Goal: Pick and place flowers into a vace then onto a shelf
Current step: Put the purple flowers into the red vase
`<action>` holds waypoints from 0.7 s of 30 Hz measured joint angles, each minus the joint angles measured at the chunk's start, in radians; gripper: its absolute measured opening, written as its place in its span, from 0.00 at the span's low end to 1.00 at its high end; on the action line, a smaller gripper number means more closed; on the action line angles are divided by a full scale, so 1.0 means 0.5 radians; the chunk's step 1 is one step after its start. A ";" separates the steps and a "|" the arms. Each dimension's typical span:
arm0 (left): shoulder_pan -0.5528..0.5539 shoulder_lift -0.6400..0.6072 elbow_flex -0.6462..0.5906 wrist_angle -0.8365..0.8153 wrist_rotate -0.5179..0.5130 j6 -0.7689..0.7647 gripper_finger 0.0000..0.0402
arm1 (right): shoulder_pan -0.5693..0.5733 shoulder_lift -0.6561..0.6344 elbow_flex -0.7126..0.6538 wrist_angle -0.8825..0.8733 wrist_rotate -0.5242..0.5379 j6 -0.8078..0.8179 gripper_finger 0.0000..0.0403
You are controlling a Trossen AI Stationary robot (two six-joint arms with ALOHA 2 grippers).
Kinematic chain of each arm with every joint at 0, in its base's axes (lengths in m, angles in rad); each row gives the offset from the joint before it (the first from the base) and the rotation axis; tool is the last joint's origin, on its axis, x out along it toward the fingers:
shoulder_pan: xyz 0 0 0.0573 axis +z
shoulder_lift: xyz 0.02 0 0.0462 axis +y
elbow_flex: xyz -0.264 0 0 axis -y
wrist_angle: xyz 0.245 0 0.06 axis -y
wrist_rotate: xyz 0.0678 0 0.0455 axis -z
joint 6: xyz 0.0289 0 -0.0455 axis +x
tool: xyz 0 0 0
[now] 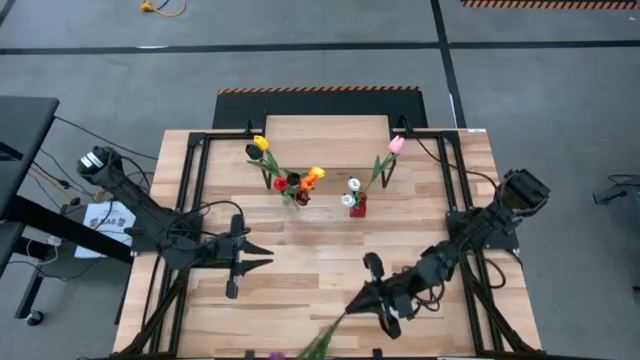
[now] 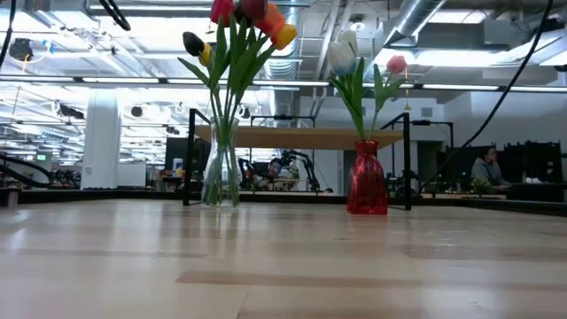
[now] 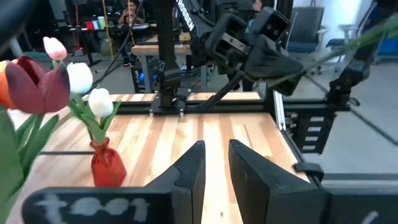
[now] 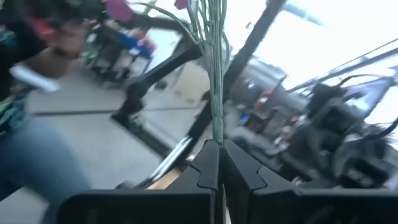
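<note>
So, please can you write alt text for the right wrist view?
The right gripper is shut on a thin green flower stem, which rises straight from its dark fingertips. Behind it, blurred black frame bars and the room's floor.

We saw the clear glass vase of mixed tulips (image 1: 291,192) at the table's eleven o'clock, the red glass vase of white and pink tulips (image 1: 357,205) just at its one o'clock, and the raised light wooden shelf (image 1: 325,128) behind both at twelve.
</note>
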 joint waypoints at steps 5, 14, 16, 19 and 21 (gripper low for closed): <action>0.194 0.137 0.000 0.371 0.459 0.092 0.15 | -0.140 0.014 0.097 0.093 0.006 0.017 0.00; 0.395 0.527 0.001 1.064 1.041 0.369 0.15 | -0.310 0.199 0.398 0.080 0.011 0.172 0.00; 0.399 0.560 0.001 1.123 1.050 0.443 0.15 | -0.309 0.223 0.433 0.079 0.016 0.159 0.00; 0.392 0.581 0.001 1.193 1.052 0.548 0.16 | -0.313 0.242 0.456 0.078 0.022 0.159 0.00; 0.378 0.582 0.001 1.226 1.051 0.625 0.17 | -0.323 0.243 0.456 0.065 0.027 0.161 0.00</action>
